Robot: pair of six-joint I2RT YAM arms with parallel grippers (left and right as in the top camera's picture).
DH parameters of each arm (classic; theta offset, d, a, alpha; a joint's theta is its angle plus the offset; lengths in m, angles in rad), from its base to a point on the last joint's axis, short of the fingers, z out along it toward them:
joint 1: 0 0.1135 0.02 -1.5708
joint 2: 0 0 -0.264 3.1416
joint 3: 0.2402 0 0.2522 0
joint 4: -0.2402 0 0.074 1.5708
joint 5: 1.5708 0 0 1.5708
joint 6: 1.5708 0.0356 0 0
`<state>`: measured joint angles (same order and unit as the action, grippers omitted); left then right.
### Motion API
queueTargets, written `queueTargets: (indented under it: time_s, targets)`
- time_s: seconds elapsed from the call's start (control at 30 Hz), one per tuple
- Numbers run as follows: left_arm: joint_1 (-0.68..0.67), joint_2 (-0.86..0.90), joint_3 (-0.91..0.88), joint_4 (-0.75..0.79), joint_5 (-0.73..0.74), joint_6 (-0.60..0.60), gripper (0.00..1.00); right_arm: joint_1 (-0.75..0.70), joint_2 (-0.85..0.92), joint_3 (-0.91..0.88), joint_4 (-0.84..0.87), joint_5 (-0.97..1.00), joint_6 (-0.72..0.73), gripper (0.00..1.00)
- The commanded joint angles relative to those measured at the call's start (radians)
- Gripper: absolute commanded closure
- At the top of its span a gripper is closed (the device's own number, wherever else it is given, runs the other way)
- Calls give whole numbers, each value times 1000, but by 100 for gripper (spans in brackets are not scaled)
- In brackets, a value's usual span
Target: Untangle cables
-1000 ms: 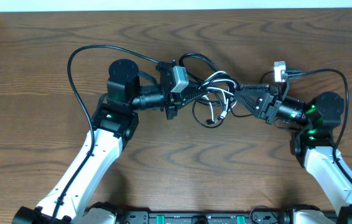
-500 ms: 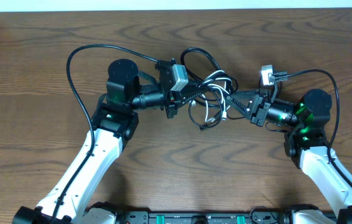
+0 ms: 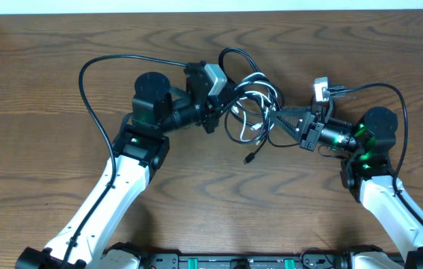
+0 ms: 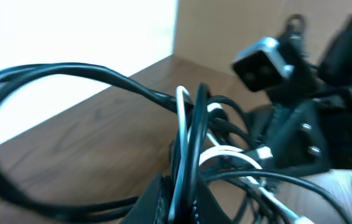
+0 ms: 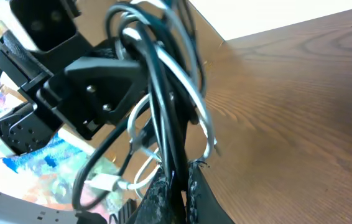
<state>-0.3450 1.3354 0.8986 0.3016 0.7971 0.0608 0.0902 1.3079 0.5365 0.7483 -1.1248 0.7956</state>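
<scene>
The cables (image 3: 252, 104), a knot of thin black cords with one white cord (image 3: 262, 95), hang between my two grippers at the middle of the table. My left gripper (image 3: 225, 104) holds the knot's left side. In the left wrist view it (image 4: 181, 202) is shut on a black cord of the cables (image 4: 188, 124). My right gripper (image 3: 273, 119) grips the right side. The right wrist view shows it (image 5: 177, 186) shut on black strands of the cables (image 5: 163, 93). A black plug end (image 3: 249, 158) dangles toward the front. A white plug (image 5: 104, 182) hangs low.
A thick black arm wire (image 3: 84, 90) loops out to the left of the left arm, and another arm wire (image 3: 391, 86) arcs over the right arm. The wooden table's far edge (image 3: 211, 13) runs along the top.
My right gripper moved left and closed on the cables. My left gripper swung toward the far side of the table, pulling the knot with it. A black plug end now hangs clear of the loops.
</scene>
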Motion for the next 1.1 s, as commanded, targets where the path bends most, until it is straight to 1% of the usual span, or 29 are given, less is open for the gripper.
queueTargets:
  time_s: [0.0, 0.07, 0.2, 0.33, 0.57, 0.73, 0.8, 0.87, 0.97, 1.03, 1.07]
  targets:
    - [19, 0, 27, -9, -283, -106, 92, -2, -5, 7, -4, -8, -12, 99]
    - [19, 0, 27, -16, -331, -119, 92, -2, -5, 7, -4, -8, -12, 99]
    - [24, 0, 27, -19, -360, -128, 92, -2, -5, 7, -3, -8, -12, 99]
    - [35, 0, 27, -54, -426, -149, 92, -3, -5, 7, 4, -8, -12, 99]
    - [76, 0, 27, -84, -428, -154, 93, -5, -5, 7, 3, -8, -13, 99]
    - [84, 0, 27, -84, -401, -201, 92, -5, -5, 7, 3, -5, -20, 98]
    - [84, 0, 27, -82, -314, -201, 92, -5, -5, 7, 3, 6, -28, 81]
    - [84, 0, 27, -76, -206, -183, 92, -5, -5, 7, 2, 24, -59, 61]
    - [84, 0, 27, -75, -88, -126, 93, -5, -5, 7, 2, 84, -80, 45]
    - [84, 0, 27, -76, 2, -76, 93, -7, -5, 7, 2, 146, -97, 39]
    - [84, 0, 27, -75, 53, -40, 93, -11, -5, 7, 2, 187, -98, 38]
